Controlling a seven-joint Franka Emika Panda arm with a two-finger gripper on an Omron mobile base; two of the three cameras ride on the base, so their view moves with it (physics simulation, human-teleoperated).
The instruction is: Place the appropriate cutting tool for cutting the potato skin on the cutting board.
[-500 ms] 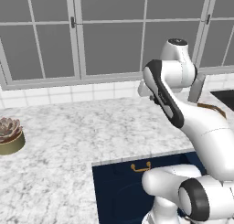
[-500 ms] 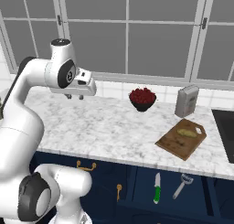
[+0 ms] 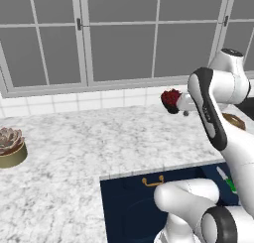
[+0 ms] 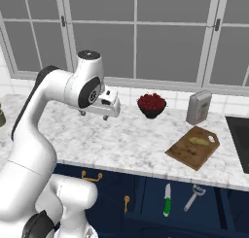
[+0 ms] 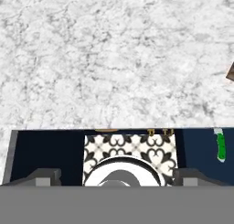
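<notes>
While hand [image 4: 92, 114] hangs empty over counter [image 4: 121, 135], fingers apart, scene unchanged; potato [image 4: 198, 141] rests on cutting board [image 4: 187, 152].

Left base view sits behind the arm's left shoulder, looking forward and down across the white marbled stone counter [image 3: 89, 138] toward the grey-framed windows [image 3: 119, 33]. Right base view looks from behind the right side, same counter [image 4: 131, 135], same windows [image 4: 165, 38]. Both catch the dark round bowl of red things [image 3: 170, 100] [image 4: 151, 105] and the green-handled knife [image 3: 228, 180] [image 4: 167, 201] in the open drawer. Hand view hangs well above, aimed straight down at the counter edge [image 5: 114, 81], sharing that knife [image 5: 220, 145].
</notes>
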